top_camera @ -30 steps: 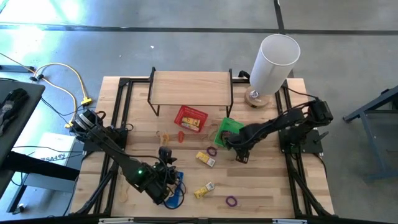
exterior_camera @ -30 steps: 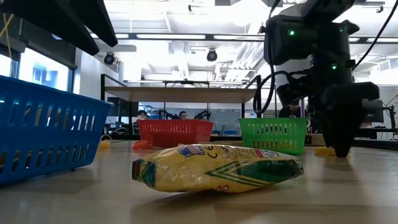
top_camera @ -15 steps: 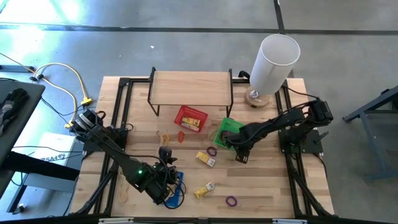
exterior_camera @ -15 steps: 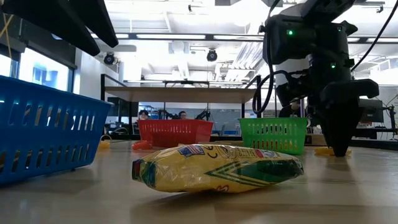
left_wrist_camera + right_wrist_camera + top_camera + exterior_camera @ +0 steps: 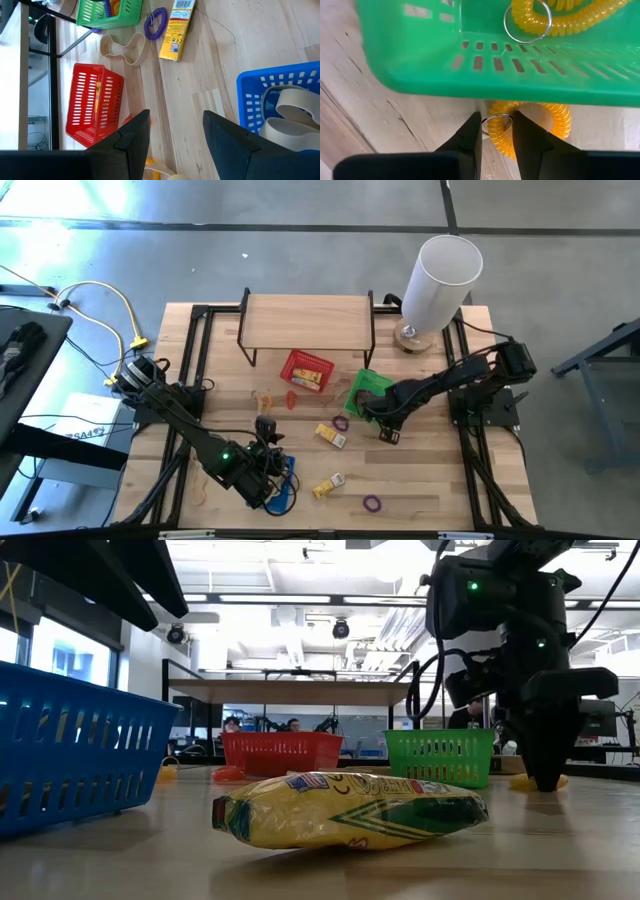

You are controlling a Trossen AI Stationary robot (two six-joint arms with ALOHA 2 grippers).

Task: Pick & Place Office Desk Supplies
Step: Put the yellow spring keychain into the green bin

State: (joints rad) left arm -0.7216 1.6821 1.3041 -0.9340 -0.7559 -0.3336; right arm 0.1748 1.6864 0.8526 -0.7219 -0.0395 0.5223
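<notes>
One yellow coil (image 5: 530, 125) between right jaws, seemingly gripped.

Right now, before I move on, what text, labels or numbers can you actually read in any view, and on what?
No text reads whole.
Yellow packet, low view: printed lettering along its top, too blurred to quote.
Yellow box, left wrist view: a barcode and small print, too small to read.
White carton left of the table, high view: dark letters, not legible.
Baskets and coils: no text visible.
</notes>
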